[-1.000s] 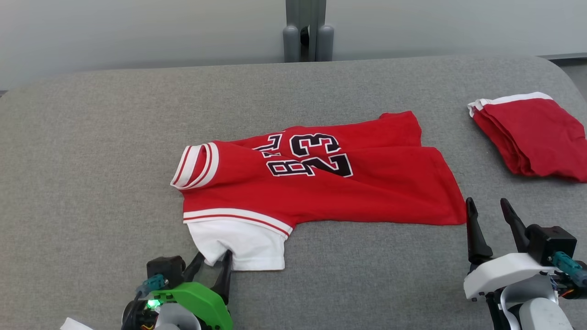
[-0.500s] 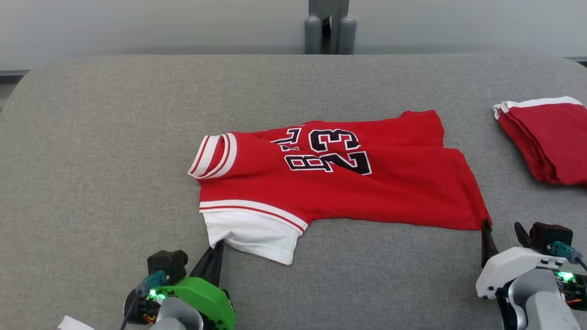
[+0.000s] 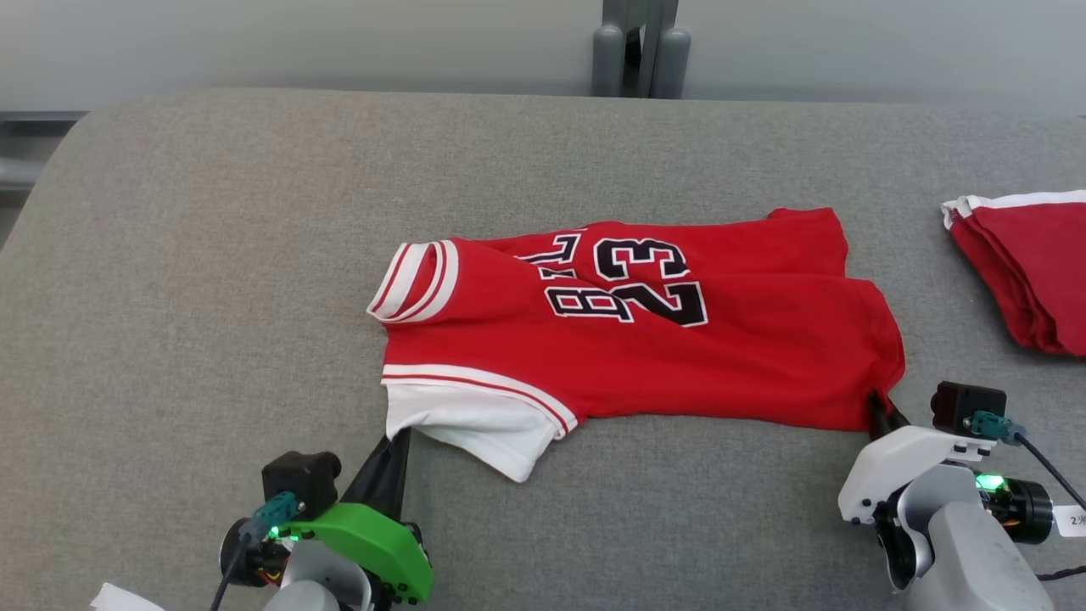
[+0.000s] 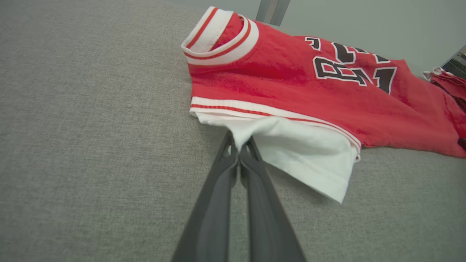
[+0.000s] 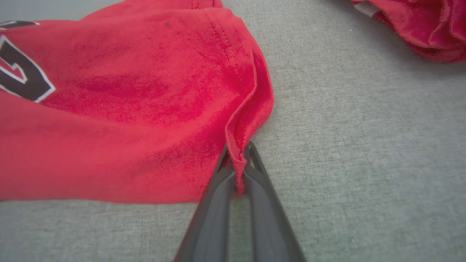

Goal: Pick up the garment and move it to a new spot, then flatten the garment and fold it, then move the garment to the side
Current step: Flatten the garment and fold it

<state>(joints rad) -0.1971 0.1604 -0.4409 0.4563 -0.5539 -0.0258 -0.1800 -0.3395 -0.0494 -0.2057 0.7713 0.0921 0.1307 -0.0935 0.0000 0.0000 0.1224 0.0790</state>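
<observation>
Cushion (image 3: 212,255): we are readying the jersey (image 3: 645,356) lift.
Left gripper (image 4: 238,153): newly clamping sleeve (image 4: 302,156) between jaws.
Right gripper (image 5: 238,160): newly clamping hem (image 5: 251,94).

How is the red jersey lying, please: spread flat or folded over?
Folded over, not flat: a crease in the jersey cuts across its lettering and hides part of it.

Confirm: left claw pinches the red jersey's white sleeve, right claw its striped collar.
Not the collar: the right wrist view shows the right claw pinching the hem corner of the red number-23 fabric jersey. The left claw does pinch the white sleeve.
</observation>
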